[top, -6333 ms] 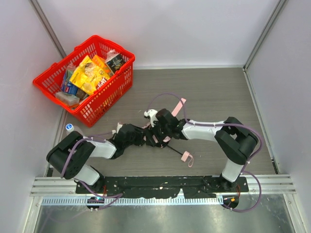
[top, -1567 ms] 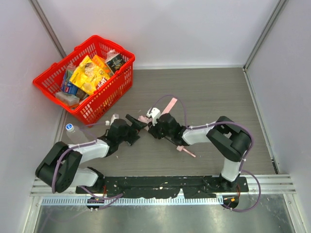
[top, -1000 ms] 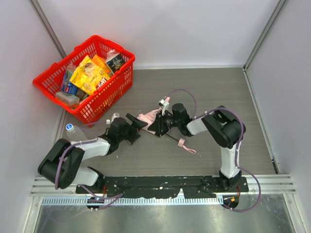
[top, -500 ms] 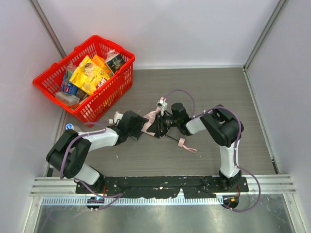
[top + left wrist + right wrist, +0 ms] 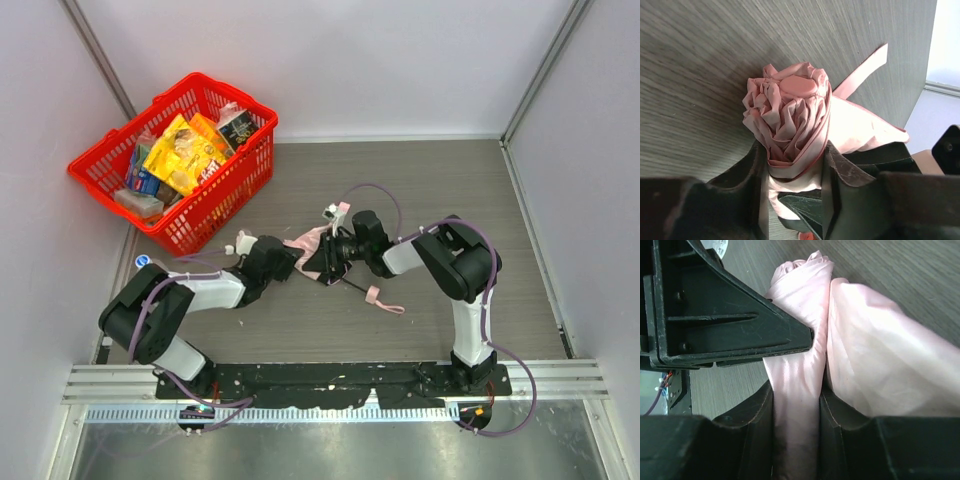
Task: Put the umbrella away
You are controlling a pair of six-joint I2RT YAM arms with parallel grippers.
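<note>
The left claw (image 5: 288, 262) is clamped on the bunched end of the pale pink umbrella (image 5: 306, 243), which lies on the grey worktop (image 5: 440, 190) at the centre of the overhead frame. In the left wrist view we see both black fingers (image 5: 747, 175) pressed against the sides of the rolled fabric. Its crumpled folds and flat round cap fill the middle of that frame, and a loose pink strap (image 5: 865, 67) reaches toward the upper right. The right claw (image 5: 328, 258) comes in from right of centre and is closed on the same bundle. In the right wrist view we see a fold of pink cloth squeezed between its fingers (image 5: 837, 412), with a black triangular part crossing the upper left. The umbrella's thin black shaft (image 5: 352, 285) and pink wrist loop (image 5: 386, 304) trail toward the lower right. A red basket (image 5: 225, 200) of packets sits at upper left, well apart.
</note>
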